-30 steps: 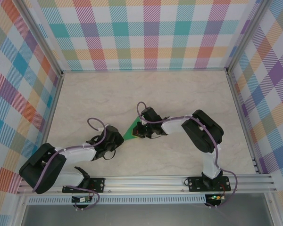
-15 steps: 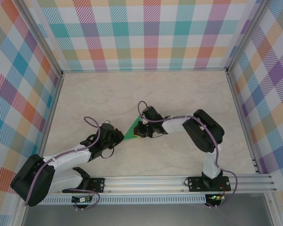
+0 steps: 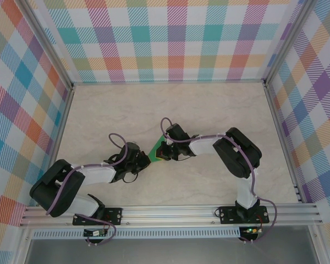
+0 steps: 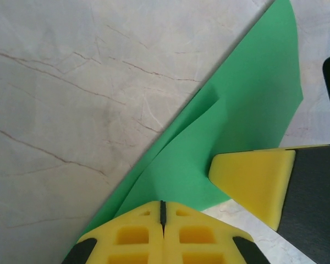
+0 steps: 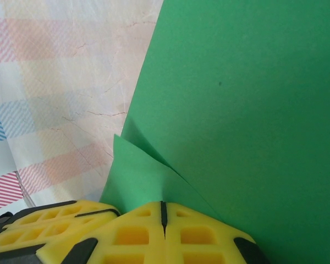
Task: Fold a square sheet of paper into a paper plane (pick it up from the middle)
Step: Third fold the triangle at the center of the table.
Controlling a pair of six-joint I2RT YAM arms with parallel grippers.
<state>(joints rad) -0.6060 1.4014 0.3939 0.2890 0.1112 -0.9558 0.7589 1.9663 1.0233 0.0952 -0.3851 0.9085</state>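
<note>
The folded paper sheet is lying on the table near its middle, well apart from the walls standing behind and at both sides. The left gripper is sitting at the sheet's near left end and the right gripper at its right edge, so the sheet is lying between them. In the left wrist view the sheet is stretching ahead and rightward from the fingertips, one layer overlapping another, with the right gripper's finger resting on its right border.
</note>
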